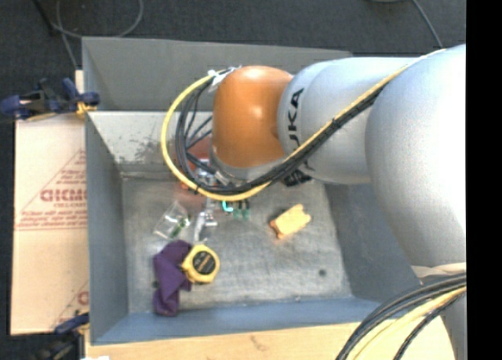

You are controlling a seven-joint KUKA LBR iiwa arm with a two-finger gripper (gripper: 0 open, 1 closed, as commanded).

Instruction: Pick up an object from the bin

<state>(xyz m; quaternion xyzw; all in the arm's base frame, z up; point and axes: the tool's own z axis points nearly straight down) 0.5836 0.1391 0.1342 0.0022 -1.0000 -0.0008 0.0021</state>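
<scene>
Nothing is seen lifted out of the grey metal bin (106,217), so the pick is judged not yet done; the closing on a thing and the lift are still to be made. Nearest, by the front wall, a crumpled purple cloth (165,280) lies flat on the floor. Touching its upper right edge is a round yellow thing (201,264) with a dark centre, much like a tape measure case. Just behind these a crinkled clear plastic piece (171,222) is seen, and a slim metallic part of the arm's tool is lowered between it and the yellow case, close above both. Whether the jaws are released or clenched cannot be told, and nothing can be made out between them. The yellow case and the clear piece are therefore judged the likeliest things for the pick. The case looks compact and rigid, the plastic thin and easily crushed. To the right, well apart, lies a tan block (289,222), and a small teal thing (237,209) sits under the orange wrist cover (247,115), beyond which the far wall rises.
</scene>
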